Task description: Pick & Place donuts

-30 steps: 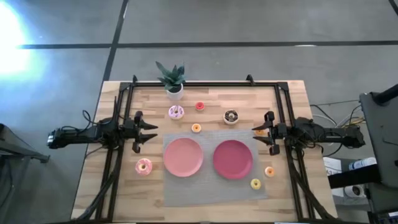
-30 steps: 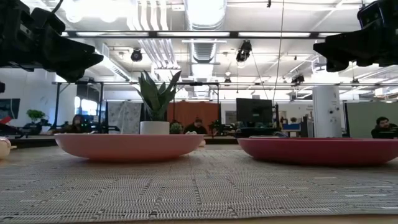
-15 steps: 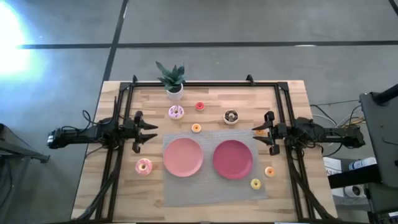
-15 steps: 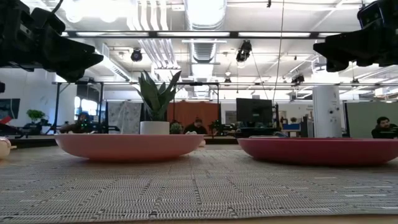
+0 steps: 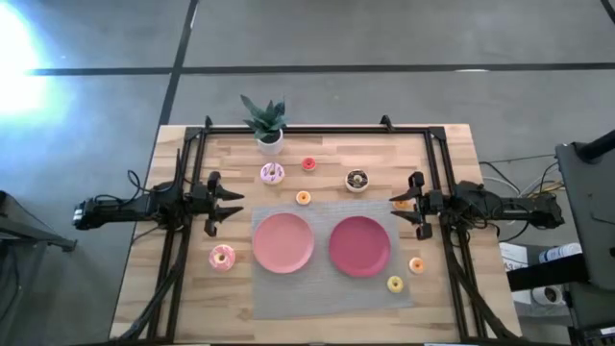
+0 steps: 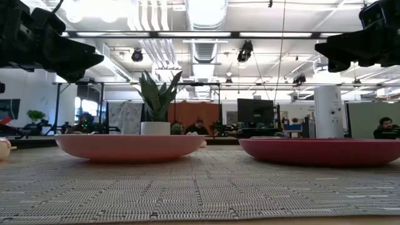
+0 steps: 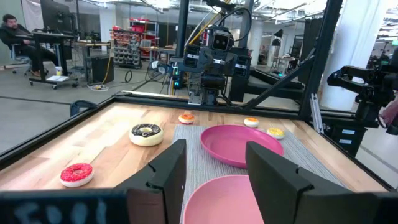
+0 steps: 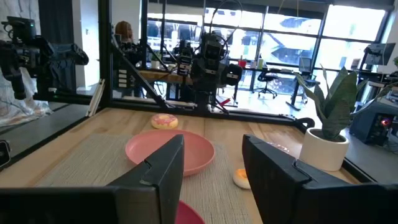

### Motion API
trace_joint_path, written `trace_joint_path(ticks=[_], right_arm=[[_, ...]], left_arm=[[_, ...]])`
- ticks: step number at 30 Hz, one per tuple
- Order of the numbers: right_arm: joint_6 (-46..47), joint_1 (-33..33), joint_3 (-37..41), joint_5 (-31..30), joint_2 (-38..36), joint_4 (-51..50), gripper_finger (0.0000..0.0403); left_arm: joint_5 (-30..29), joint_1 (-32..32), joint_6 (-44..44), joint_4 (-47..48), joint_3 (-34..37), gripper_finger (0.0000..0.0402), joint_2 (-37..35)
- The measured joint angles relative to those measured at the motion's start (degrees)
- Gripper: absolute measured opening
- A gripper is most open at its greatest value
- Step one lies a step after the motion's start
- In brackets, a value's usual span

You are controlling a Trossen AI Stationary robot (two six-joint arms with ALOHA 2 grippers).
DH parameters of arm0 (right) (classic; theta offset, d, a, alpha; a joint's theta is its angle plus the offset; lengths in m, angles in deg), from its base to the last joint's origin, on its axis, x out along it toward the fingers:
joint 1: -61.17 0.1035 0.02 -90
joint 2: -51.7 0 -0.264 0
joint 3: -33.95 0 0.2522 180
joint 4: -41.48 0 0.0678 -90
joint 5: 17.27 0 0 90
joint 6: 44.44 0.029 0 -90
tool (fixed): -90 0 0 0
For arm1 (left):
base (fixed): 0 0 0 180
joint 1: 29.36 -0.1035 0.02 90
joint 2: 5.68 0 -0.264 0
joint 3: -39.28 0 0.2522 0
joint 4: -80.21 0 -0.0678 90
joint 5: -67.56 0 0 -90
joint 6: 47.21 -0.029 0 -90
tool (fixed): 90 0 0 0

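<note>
Both grippers hover open above the table and touch nothing. My left gripper (image 5: 233,204) is at the table's left, my right gripper (image 5: 397,211) at its right, and they face each other. On the wood lie a white-pink sprinkled donut (image 5: 272,173), a red donut (image 5: 308,164), a chocolate donut (image 5: 356,180) and a pink donut (image 5: 222,257). One orange donut (image 5: 303,198) sits at the mat's far edge. Another orange donut (image 5: 416,265) and a yellow donut (image 5: 395,284) lie near the right. No bluish donut shows.
A grey woven mat (image 5: 322,298) carries a light pink plate (image 5: 282,242) and a darker pink plate (image 5: 359,245), both bare. A potted plant (image 5: 265,123) stands at the far edge. A black frame (image 5: 317,129) runs along the far and side edges. People sit in the room behind.
</note>
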Motion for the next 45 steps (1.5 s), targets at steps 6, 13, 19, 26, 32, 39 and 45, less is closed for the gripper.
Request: trace_joint_path(ticks=[6,13,19,26,32,39,45], right_arm=[[-3.8,0.0,0.0,-0.1,-0.1,0.7,0.0155],[30.0,0.0,0.0,-2.2,-0.1,5.3,0.0155],[57.5,0.0,0.0,-18.6,0.1,6.1,0.0155],[74.1,0.0,0.0,-34.5,0.7,7.3,0.0155],[77.6,0.0,0.0,-32.8,4.7,12.0,0.0151],[84.6,0.0,0.0,-23.9,12.9,14.1,0.0133],[88.2,0.0,-2.0,-19.8,20.0,10.4,0.0130]], left_arm=[[0.0,0.0,0.0,0.0,0.0,0.0140,0.0],[0.0,0.0,0.0,0.0,0.0,0.0140,0.0],[0.0,0.0,0.0,0.0,0.0,0.0140,0.0],[0.0,0.0,0.0,0.0,0.0,0.0140,0.0],[0.0,0.0,0.0,0.0,0.0,0.0140,0.0],[0.0,0.0,0.0,0.0,0.0,0.0140,0.0],[0.0,0.0,0.0,0.0,0.0,0.0140,0.0]])
